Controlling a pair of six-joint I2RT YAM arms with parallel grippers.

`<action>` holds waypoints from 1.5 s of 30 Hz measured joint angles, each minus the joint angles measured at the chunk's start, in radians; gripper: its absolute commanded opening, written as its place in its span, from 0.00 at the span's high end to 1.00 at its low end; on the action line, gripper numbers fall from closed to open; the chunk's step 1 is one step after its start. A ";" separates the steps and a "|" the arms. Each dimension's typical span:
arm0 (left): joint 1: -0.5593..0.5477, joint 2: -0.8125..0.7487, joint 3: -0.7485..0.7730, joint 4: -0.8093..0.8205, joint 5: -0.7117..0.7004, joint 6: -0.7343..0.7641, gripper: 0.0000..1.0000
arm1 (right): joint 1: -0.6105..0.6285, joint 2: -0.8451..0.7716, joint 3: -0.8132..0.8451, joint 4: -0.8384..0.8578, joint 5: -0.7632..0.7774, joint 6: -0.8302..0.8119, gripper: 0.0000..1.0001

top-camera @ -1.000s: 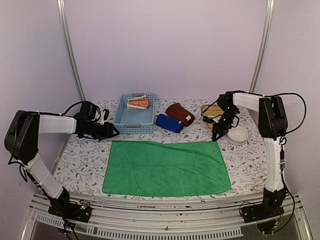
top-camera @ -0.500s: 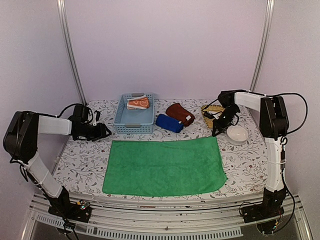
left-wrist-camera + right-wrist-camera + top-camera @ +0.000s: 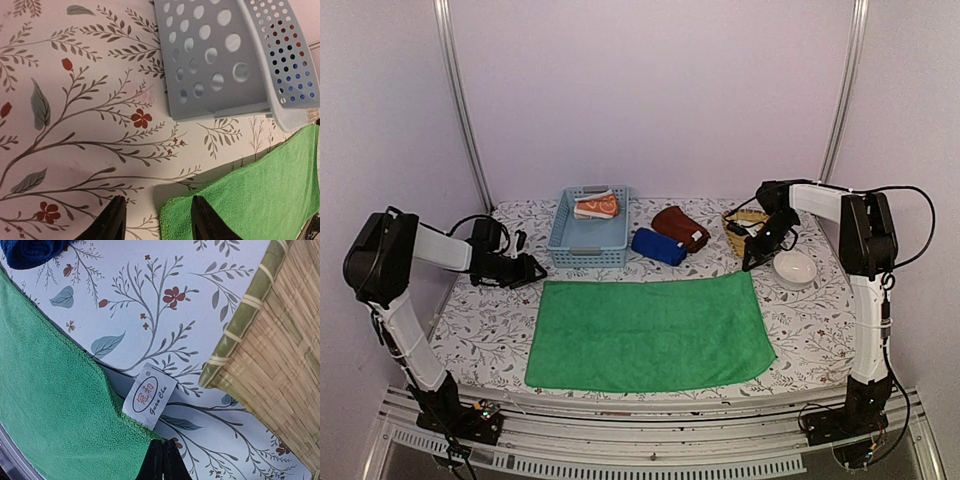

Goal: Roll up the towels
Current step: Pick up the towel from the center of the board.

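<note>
The right hand (image 3: 161, 455), pinching the green towel (image 3: 650, 335) by its far-right corner, has barely raised it, and the left hand (image 3: 157, 205), spread wide, now straddles the far-left corner, so rolling can begin.

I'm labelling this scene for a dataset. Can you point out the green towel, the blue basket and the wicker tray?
green towel (image 3: 650, 335), top external view, middle of the spread cloth.
blue basket (image 3: 586, 258), top external view, its near wall.
wicker tray (image 3: 280, 355), right wrist view, its woven surface.

Stretched low, the left pincer (image 3: 157, 222) gapes while the right pincer (image 3: 161, 465) pinches the green towel (image 3: 650, 335).
</note>
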 measured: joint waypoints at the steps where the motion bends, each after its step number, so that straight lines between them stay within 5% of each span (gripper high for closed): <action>1: 0.000 0.000 -0.003 0.008 0.008 0.001 0.54 | 0.000 0.000 0.000 0.000 -0.003 0.000 0.97; 26: 0.000 0.077 -0.005 0.085 0.188 0.030 0.66 | 0.000 0.000 0.000 0.001 -0.031 -0.001 0.97; 34: 0.000 0.077 -0.012 0.084 0.177 0.026 0.83 | 0.000 0.000 0.000 0.001 -0.032 -0.001 0.97; 38: 0.000 0.077 -0.012 0.085 0.166 0.023 0.99 | 0.000 0.000 0.000 0.002 -0.032 -0.001 0.97; 45: 0.000 0.067 -0.027 0.116 0.148 0.023 1.00 | -0.005 0.000 0.007 0.005 -0.031 -0.001 0.97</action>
